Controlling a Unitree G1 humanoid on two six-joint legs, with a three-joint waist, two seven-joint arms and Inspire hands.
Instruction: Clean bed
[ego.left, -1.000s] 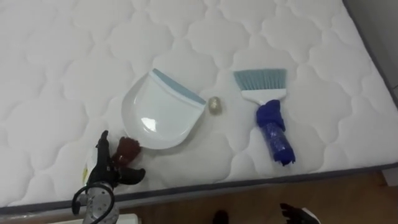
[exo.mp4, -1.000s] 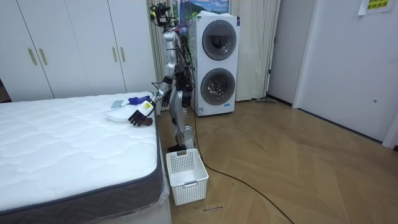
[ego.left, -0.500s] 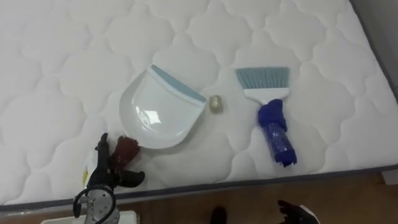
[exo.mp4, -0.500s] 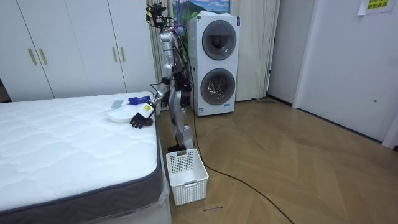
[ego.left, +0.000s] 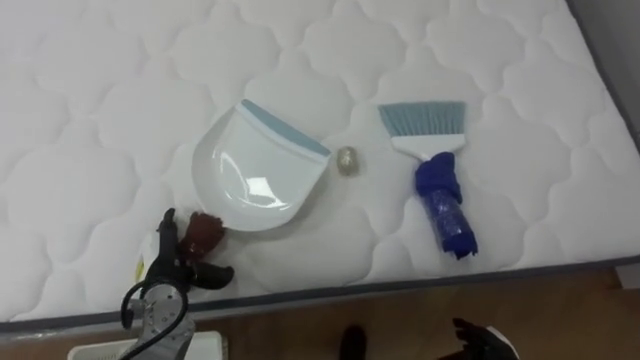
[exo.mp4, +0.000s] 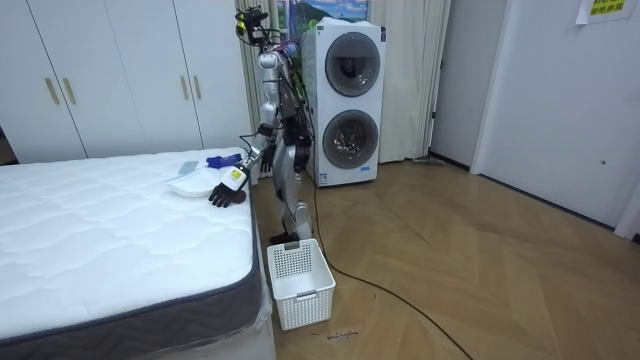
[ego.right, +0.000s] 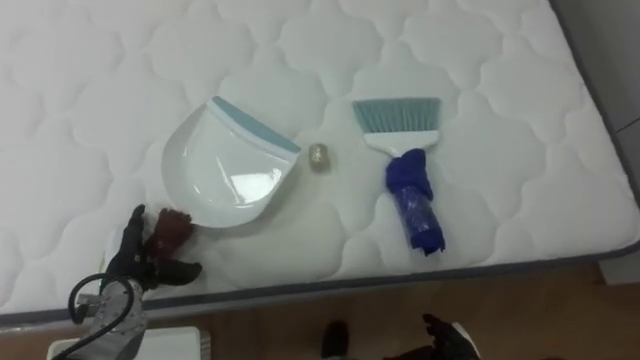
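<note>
On the white quilted mattress (ego.left: 120, 90) lies a white dustpan (ego.left: 255, 170) with a blue-grey lip. A small beige crumpled ball (ego.left: 347, 160) rests just off that lip. To its right lies a brush (ego.left: 425, 125) with pale blue bristles and a blue wrapped handle (ego.left: 445, 210). My left hand (ego.left: 172, 268) is near the bed's front edge, open beside the dark red handle (ego.left: 203, 232) at the dustpan's rear. My right hand (ego.left: 482, 342) hangs low beyond the bed edge, over the floor.
I stand at the bed's side edge (exo.mp4: 252, 240) on a wooden floor. A white slatted basket (exo.mp4: 300, 283) stands on the floor by my legs, below my left hand. Stacked washing machines (exo.mp4: 350, 105) are behind me, white wardrobes (exo.mp4: 110, 75) beyond the bed.
The picture has shifted a little, so the camera moved. My left hand stays at the dustpan's handle; dustpan, ball and brush lie as before.
</note>
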